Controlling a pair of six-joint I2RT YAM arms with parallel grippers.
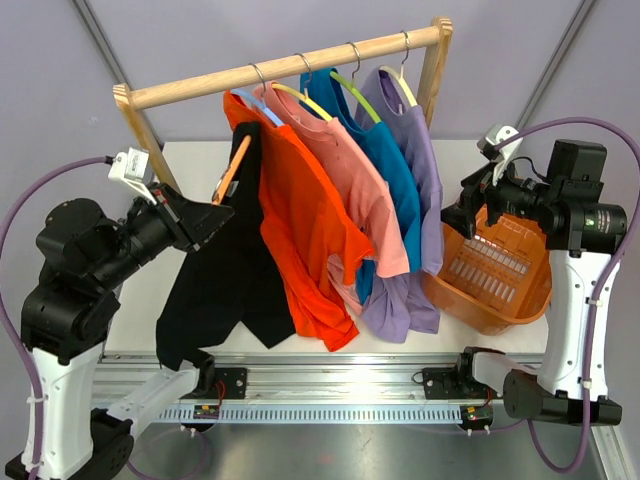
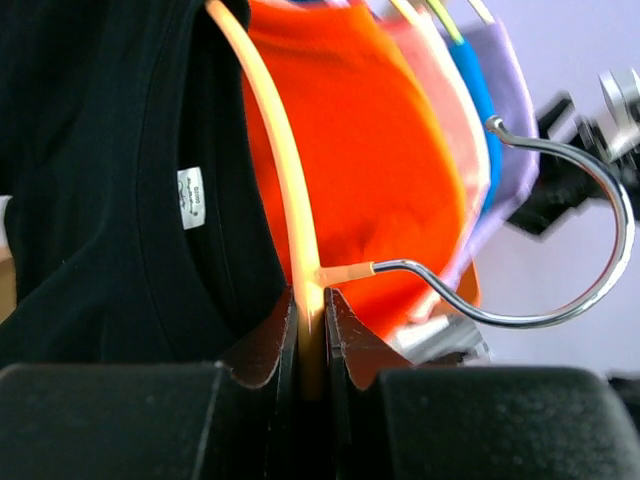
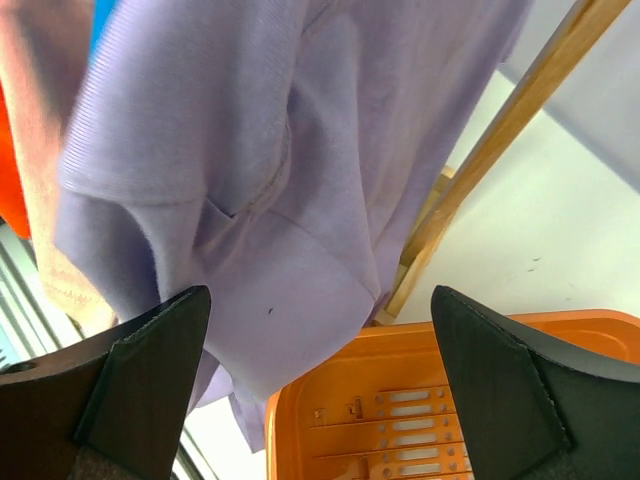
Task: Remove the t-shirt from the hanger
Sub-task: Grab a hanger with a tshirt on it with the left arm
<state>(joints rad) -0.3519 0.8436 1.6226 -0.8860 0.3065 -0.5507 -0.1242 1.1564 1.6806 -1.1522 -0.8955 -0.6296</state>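
A black t-shirt (image 1: 225, 270) hangs on an orange hanger (image 1: 233, 165) that is off the wooden rail (image 1: 290, 65). My left gripper (image 1: 215, 215) is shut on the hanger's orange bar (image 2: 290, 190); its metal hook (image 2: 560, 250) hangs free in the air. The black shirt (image 2: 100, 180) with its white neck label lies left of the bar. My right gripper (image 1: 455, 212) is open and empty, beside the purple t-shirt (image 3: 300, 150) and above the orange basket (image 3: 420, 410).
Orange (image 1: 300, 220), pink (image 1: 350, 180), blue (image 1: 385, 170) and purple (image 1: 420, 170) t-shirts hang on the rail. The orange basket (image 1: 495, 270) stands on the white table at the right. The rail's wooden leg (image 3: 490, 150) runs past the purple shirt.
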